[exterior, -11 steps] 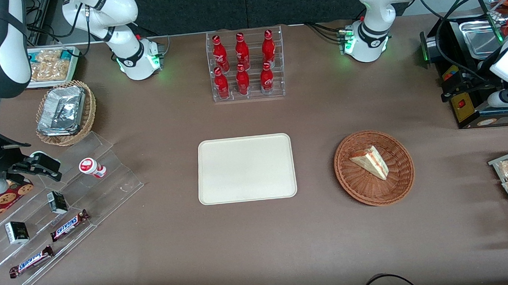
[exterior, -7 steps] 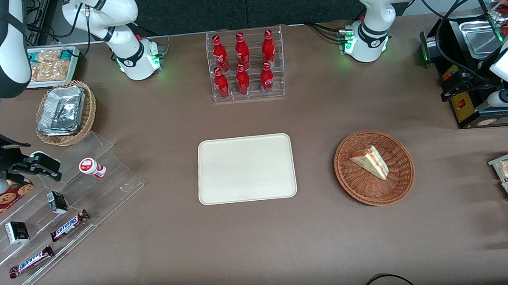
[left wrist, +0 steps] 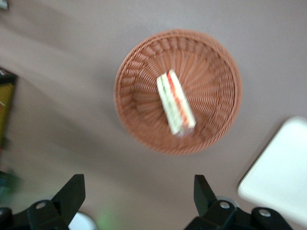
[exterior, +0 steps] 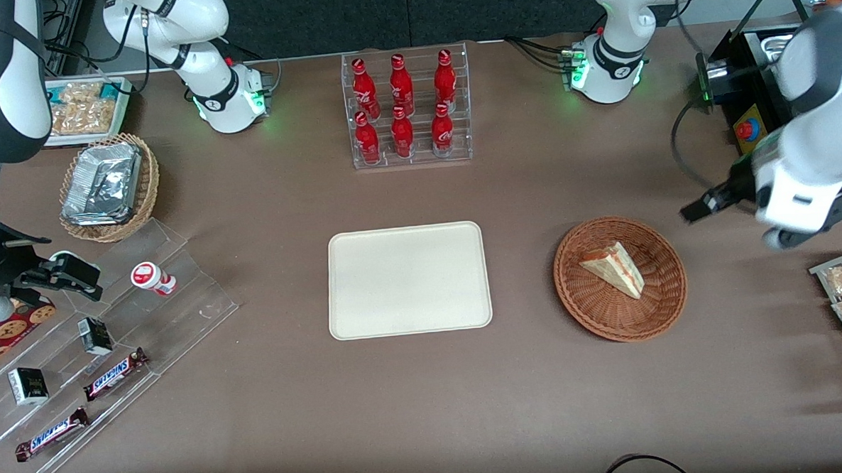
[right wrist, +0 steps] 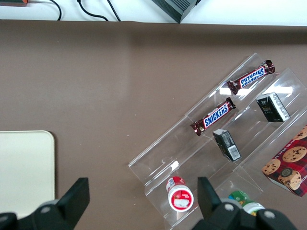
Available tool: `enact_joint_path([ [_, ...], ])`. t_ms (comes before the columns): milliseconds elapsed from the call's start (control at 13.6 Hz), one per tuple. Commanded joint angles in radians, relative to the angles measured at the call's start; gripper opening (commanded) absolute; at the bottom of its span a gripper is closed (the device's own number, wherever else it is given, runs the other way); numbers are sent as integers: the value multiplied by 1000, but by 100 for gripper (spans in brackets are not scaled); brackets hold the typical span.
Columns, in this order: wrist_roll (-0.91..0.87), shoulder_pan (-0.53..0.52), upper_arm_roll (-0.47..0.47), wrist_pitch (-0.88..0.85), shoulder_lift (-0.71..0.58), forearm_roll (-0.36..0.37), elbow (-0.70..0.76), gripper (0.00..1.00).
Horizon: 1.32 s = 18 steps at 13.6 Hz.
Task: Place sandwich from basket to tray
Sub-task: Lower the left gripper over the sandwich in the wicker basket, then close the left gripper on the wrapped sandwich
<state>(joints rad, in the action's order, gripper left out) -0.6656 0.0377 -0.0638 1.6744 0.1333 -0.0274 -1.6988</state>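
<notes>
Gripper: the left arm's gripper hangs high above the desk, at the working arm's end, not yet over the basket.
Fingers: the two fingers stand wide apart, released, with nothing between them.
Sandwich: the sandwich lies on its side in the middle of the basket. In the wrist view it is ahead of the fingertips and far below them, about on the middle line between the two.
Tray: the tray lies bare on the desk, well apart from the basket, toward the parked arm's end. In the wrist view only its corner shows, out to the side of one finger.
Step in hand: I judge it is the approach to the sandwich; nothing is grasped yet.
How to do it well: bring the open fingers straight above the wedge, then turn the wrist so that they close on the two flat bread faces, not on the pointed tip.
Care: go down inside the rim without touching the wicker, and close gently, because the bread is probably soft and the filling may squeeze out.
</notes>
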Motion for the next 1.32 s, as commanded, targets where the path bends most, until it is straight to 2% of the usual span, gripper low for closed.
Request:
enact_joint_path([
  [0,-193,36,2,155,42,-11,-89,100],
  [294,-320,40,2,524,45,-9,-370,100],
  [514,-339,41,2,695,63,-9,-490,100],
  [1248,-454,83,-1,883,215,-9,-493,99],
])
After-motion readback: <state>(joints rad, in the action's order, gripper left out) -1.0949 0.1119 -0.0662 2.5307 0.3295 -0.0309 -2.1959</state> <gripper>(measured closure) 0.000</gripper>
